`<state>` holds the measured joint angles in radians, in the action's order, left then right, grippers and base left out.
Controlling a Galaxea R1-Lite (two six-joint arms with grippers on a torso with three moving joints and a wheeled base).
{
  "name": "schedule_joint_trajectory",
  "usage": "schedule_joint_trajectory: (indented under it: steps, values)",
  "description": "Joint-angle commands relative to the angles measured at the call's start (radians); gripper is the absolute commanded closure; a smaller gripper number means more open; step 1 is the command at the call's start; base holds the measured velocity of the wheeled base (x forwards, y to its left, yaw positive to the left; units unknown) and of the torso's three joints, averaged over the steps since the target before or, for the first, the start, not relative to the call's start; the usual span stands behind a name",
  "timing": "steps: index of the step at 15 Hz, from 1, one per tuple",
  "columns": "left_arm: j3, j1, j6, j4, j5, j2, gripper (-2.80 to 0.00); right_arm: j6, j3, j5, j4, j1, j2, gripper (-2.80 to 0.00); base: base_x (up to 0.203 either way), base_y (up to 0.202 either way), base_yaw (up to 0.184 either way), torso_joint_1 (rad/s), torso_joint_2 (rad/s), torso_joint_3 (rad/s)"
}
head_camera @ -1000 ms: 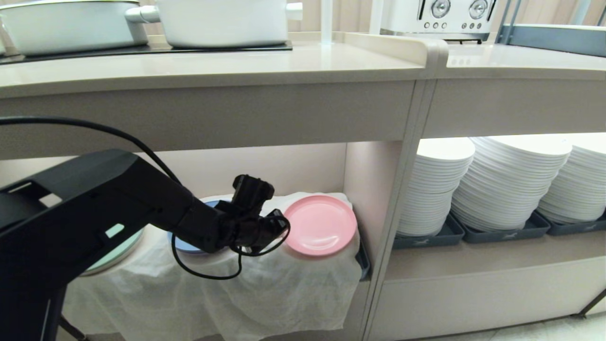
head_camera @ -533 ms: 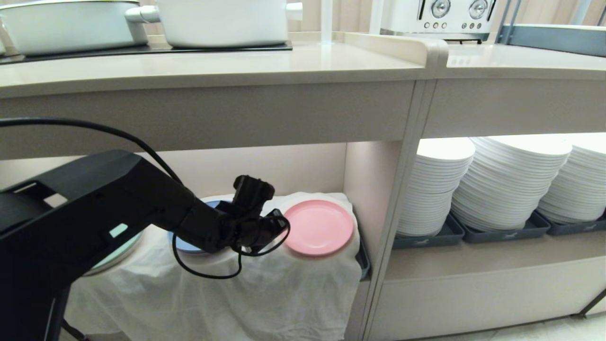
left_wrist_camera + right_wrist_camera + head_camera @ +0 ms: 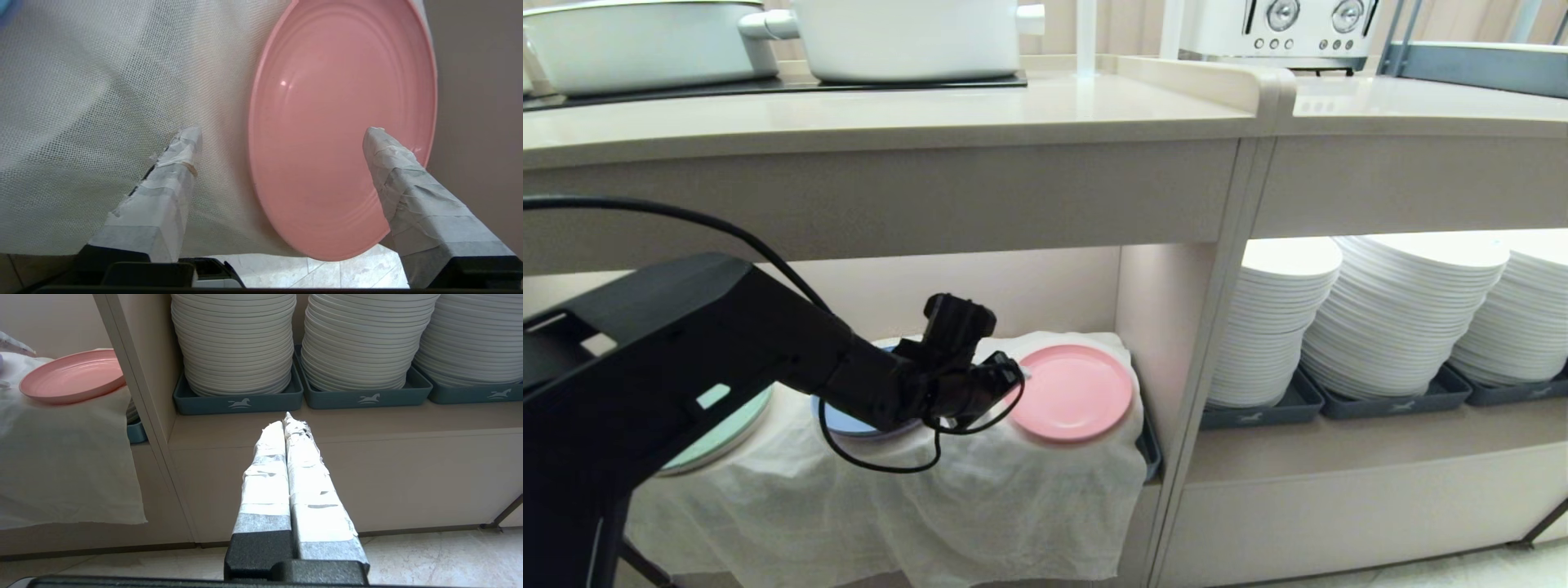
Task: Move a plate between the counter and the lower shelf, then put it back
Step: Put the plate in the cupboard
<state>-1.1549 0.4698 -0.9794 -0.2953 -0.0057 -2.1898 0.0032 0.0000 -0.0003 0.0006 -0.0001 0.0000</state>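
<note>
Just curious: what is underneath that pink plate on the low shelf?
The pink plate sits on a wrinkled white cloth draped over a round mound. What forms the mound stays hidden under the cloth.

Soft, even brightness, the lower shelf [image 3: 1013, 294] lit from above (faint glare on the plate [image 3: 343, 122]), sharp focus throughout.

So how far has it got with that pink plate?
The round pink plastic plate lies on the white cloth of the lower shelf. The left gripper is open around its rim, gripping nothing. The beige counter holds no plate, so returning it there seems left. The right gripper is shut, idle.
</note>
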Motion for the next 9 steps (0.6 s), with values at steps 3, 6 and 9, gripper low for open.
schedule_joint_trajectory:
  steps: [3, 6, 9]
  values:
    - [0.006, 0.0, -0.009, -0.001, 0.0, 0.032, -2.8, 0.0, 0.0, 0.0, 0.0, 0.0, 0.0, 0.0, 0.0, 0.0, 0.0, 0.0, 0.0, 0.0]
    - [0.018, -0.002, -0.013, -0.002, 0.014, 0.041, -2.8, 0.0, 0.0, 0.0, -0.001, 0.0, 0.0, 0.0, 0.0, 0.0, 0.0, 0.0, 0.0, 0.0]
    - [0.035, 0.001, -0.012, -0.005, 0.029, 0.042, 0.0, 0.0, 0.0, 0.0, 0.001, 0.0, 0.0, 0.0, 0.0, 0.0, 0.0, 0.0, 0.0, 0.0]
